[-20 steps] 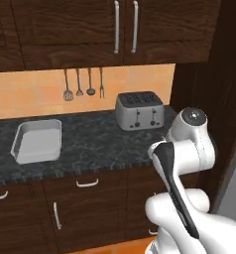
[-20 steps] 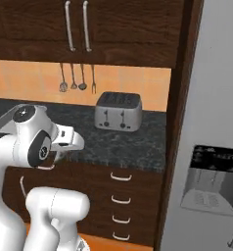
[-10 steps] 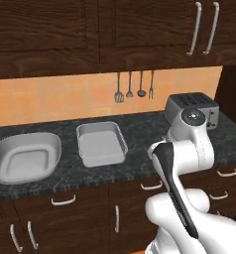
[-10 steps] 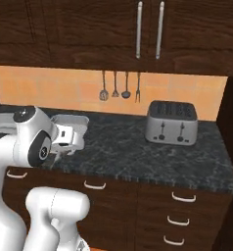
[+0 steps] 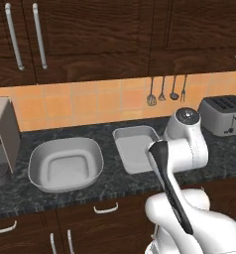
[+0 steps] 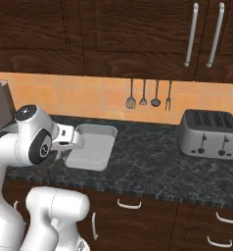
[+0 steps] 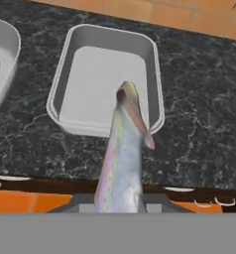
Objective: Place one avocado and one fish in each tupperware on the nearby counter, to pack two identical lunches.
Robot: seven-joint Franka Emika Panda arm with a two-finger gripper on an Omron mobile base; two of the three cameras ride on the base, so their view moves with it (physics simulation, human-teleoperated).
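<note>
Clamped tight on a silvery fish (image 7: 124, 163), the claw (image 7: 121, 201) hangs above the near edge of the counter (image 5: 110, 186); the fish sticks out lengthwise from the fingers, its far end over the near rim of the tupperware (image 7: 80, 74); that pale rectangular tray sits on the dark marbled stone with nothing visible inside; a rounder grey bowl (image 5: 65, 163) lies just to its left; a silver toaster (image 6: 210, 134) stands well off to the right, utensils (image 6: 149, 95) hanging on the orange tile wall behind.
</note>
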